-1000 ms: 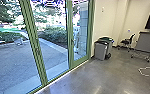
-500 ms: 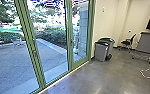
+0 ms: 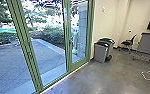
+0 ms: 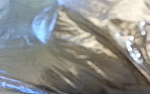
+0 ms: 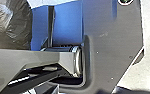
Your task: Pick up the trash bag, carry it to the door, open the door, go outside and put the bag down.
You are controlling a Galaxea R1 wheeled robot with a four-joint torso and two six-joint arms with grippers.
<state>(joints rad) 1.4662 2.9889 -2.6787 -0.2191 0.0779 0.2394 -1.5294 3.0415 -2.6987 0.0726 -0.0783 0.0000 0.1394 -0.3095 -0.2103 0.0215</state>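
Crinkled, shiny plastic of the trash bag [image 4: 83,55] lies right up against the camera in the left wrist view. In the right wrist view, part of the dark, translucent bag [image 5: 12,25] shows beside the robot's own plate and jointed bar. Glass doors with green frames stand ahead in the head view; one door [image 3: 70,50] has a handle on its upright, and its bottom rail meets the floor sill. How the gripper fingers stand cannot be made out.
Two grey bins [image 3: 101,52] stand against the wall right of the doors. Farther right are a black chair [image 3: 128,43] and a wheeled grey table [image 3: 147,43]. A white cable [image 3: 149,75] lies on the floor. Paving [image 3: 48,53] and bushes are outside.
The head camera's whole picture has shifted a little: the near door frame stands farther left and the bins slightly lower. No separate movement of things is visible.
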